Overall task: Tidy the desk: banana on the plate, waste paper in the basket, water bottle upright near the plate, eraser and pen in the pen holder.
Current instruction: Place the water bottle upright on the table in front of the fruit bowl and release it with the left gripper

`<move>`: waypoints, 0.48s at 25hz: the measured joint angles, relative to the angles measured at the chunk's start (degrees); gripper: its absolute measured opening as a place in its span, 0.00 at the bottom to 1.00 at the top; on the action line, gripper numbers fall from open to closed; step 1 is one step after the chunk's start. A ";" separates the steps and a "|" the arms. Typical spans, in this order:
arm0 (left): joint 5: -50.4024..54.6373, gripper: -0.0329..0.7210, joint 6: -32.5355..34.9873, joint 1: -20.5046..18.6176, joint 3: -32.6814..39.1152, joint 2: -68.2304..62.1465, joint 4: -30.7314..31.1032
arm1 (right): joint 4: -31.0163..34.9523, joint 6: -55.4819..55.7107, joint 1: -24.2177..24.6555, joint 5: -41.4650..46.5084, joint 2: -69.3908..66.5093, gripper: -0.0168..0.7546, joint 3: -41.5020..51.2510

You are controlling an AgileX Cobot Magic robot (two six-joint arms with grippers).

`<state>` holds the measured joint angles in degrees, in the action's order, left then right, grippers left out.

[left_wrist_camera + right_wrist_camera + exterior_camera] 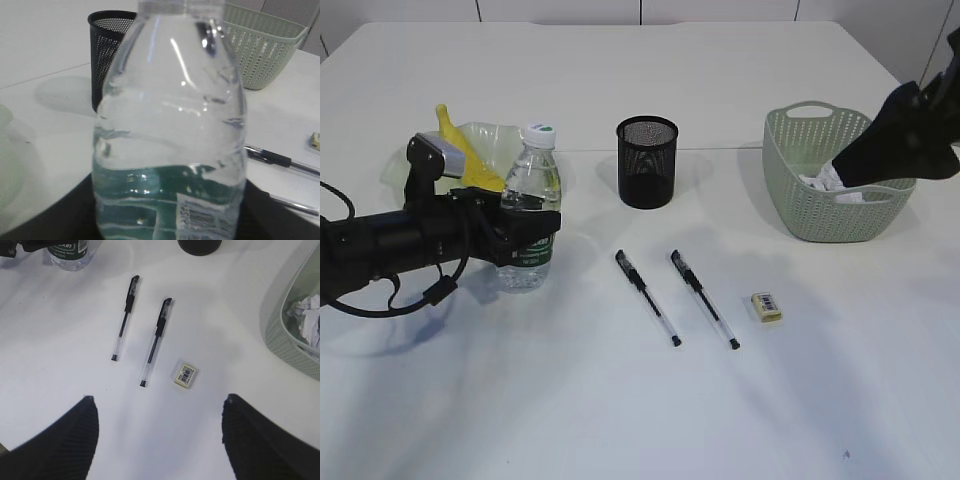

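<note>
My left gripper (528, 232) is shut on the clear water bottle (531, 190), which stands upright just right of the pale green plate (395, 165). The bottle fills the left wrist view (170, 115). A yellow banana (460, 150) lies on the plate. Two black pens (647, 297) (704, 299) and a cream eraser (767, 307) lie on the table in front of the black mesh pen holder (647, 160). Crumpled waste paper (820, 181) lies in the green basket (825, 215). My right gripper (159, 397) is open and empty, high beside the basket, with the eraser (186, 374) below it.
The white table runs wide around the items. The right wrist view shows the pens (125, 317) (156, 342), the basket wall (280, 335) and the paper (307, 315). The left wrist view shows the pen holder (107, 45) and the basket (265, 50) behind the bottle.
</note>
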<state>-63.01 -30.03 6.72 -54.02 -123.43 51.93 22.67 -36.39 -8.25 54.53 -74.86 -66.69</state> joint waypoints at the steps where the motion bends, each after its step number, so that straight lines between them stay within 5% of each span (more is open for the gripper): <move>1: 0.00 0.58 0.33 0.00 0.00 -0.51 -0.31 | 0.00 0.00 0.00 0.00 0.00 0.76 0.00; 12: -2.95 0.58 3.84 0.00 -0.42 -3.48 -5.30 | 0.00 0.00 0.00 0.00 0.00 0.76 0.00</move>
<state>-65.96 -26.19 6.72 -54.44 -126.91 46.63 22.67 -36.39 -8.25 54.53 -74.86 -66.69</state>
